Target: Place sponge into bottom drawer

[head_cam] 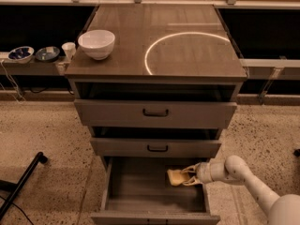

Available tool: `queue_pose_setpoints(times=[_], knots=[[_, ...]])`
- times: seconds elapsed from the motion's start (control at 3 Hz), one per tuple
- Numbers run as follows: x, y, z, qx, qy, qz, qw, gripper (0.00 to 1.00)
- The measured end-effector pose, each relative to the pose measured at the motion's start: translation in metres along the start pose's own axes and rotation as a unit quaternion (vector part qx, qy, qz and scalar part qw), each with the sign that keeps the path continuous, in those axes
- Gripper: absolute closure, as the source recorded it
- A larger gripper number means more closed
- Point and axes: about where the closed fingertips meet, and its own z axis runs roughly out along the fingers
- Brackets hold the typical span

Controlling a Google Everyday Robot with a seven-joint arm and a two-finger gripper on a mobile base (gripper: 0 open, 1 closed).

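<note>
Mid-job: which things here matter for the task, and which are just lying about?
Job: sponge, gripped in the claw, over the open bottom drawer.
Lying about: white bowl on the cabinet top; two small bowls and a cup on the left ledge.

The claw (185, 176) sits inside the bottom drawer (109, 191), at its right side. Its fingers are closed over the right end of the sponge (173, 177), so that end is hidden. The arm (248, 184) runs out of the picture at the lower right corner. The middle drawer (122, 147) overhangs the bottom drawer and hides its back. The bottom drawer's front is cut by the lower edge. A black pole (22, 186) at lower left is cut off too. What the two small bowls (21, 54) at far left hold is too small to tell.
</note>
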Motion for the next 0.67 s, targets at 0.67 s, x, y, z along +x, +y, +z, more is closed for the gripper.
queue_pose_setpoints(times=[0.67], knots=[[0.023, 0.022, 0.032, -0.002, -0.011, -0.016, 0.9998, 0.98]])
